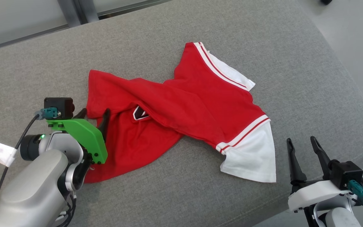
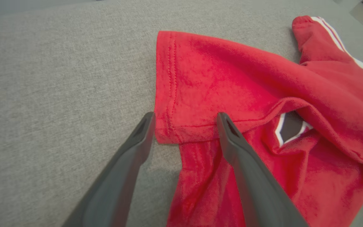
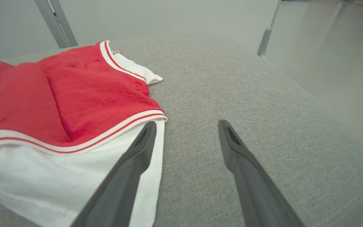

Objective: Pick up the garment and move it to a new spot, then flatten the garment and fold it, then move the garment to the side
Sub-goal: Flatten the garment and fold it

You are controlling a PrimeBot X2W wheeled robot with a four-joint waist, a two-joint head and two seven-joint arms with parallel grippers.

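Left gripper (image 1: 95, 114) sat at the lower left of the head view. Its two dark fingers were spread apart on either side of a folded red hem corner of the garment (image 1: 184, 104), not clamped on it. In the left wrist view the corner lay between the fingers, and the right-hand finger crossed over red cloth. Right gripper (image 1: 302, 141) stood at the lower right, its fingers also apart and holding nothing, near the white sleeve (image 1: 254, 157). The garment lay crumpled across the middle of the grey cushion (image 1: 200, 195). It had a red body, white sleeves and red-and-white striped bands, and a dark badge (image 1: 140, 113) showed in a fold.
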